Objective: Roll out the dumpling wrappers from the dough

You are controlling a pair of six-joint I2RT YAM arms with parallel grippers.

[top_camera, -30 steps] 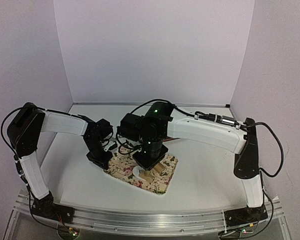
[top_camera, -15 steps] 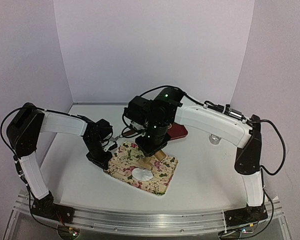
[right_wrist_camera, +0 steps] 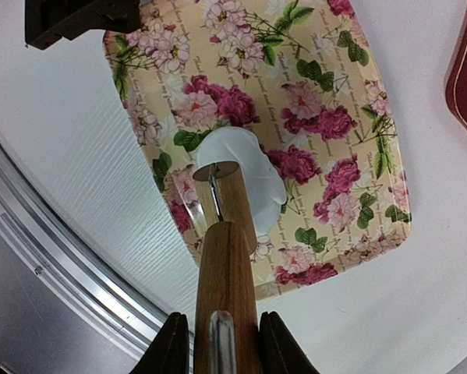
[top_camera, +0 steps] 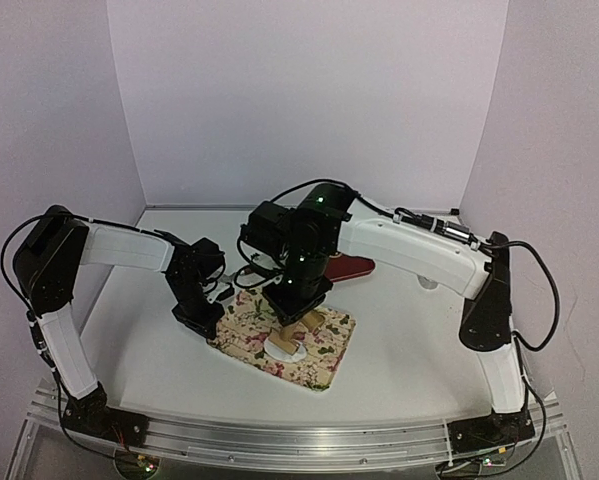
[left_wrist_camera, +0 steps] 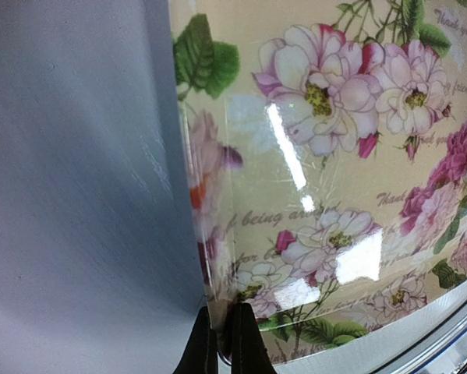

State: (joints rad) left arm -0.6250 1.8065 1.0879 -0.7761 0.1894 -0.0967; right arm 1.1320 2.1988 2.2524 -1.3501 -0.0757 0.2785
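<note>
Firmly held: right gripper (right_wrist_camera: pixel 225 339) clamps a wooden rolling pin (right_wrist_camera: pixel 225 257), jaws part-way apart around its shaft
Pin end: resting on the dumpling wrapper (right_wrist_camera: pixel 258 167), centre of frame
Left gripper (left_wrist_camera: pixel 225 347): closed, pinching the floral mat (left_wrist_camera: pixel 334 195) at its edge
Change: half a second ago the rolling pin hung above the mat, wrapper bare; now it is down on it
Textures: pin smooth cylindrical wood; wrapper thin, white, wavy-edged; mat glossy
</note>
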